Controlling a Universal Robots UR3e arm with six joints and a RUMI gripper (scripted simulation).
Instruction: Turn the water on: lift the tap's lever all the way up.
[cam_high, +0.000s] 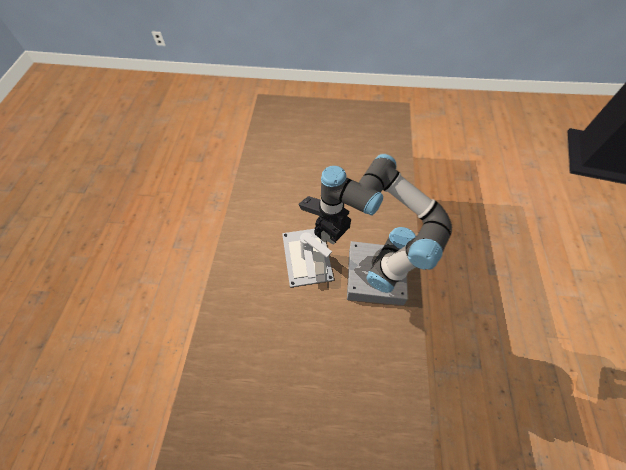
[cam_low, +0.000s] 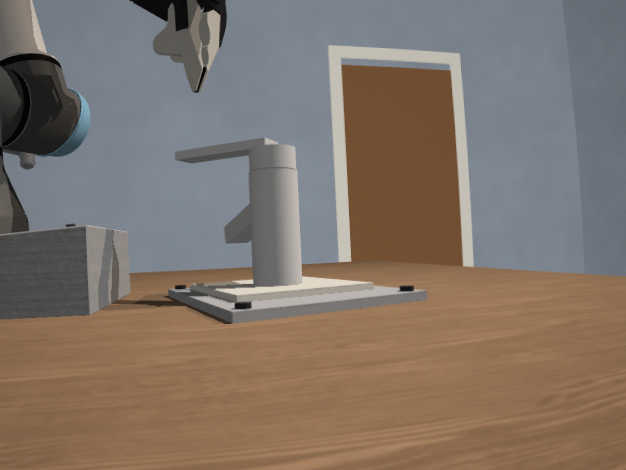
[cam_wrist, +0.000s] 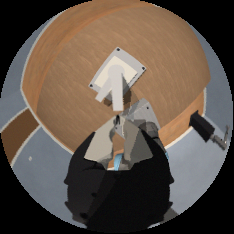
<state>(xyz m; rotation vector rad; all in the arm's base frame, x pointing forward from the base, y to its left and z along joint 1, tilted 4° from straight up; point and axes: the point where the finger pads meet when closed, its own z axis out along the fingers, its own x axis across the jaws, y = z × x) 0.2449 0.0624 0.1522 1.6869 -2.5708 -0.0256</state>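
Jaws pinched together w/ nothing between, apparently above tap lever (cam_wrist: 116, 86) on plate (cam_wrist: 134, 64).

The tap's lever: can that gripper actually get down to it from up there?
Probably yes. The gripper hangs shut and empty above the lever, with only open air between them. The lever's free end sticks out sideways from the tap, unobstructed.

Long wood-grain bench (cam_high: 303, 354) stood on a plank floor (cam_high: 101, 252), running away from the camera in the top view. Two things rested directly on it — a grey mounting plate (cam_low: 303, 303) with black bolts at its corners, carrying the tap (cam_low: 273, 217), and a grey block pedestal (cam_low: 50, 273) under the arm. They sat just beside each other, apart.
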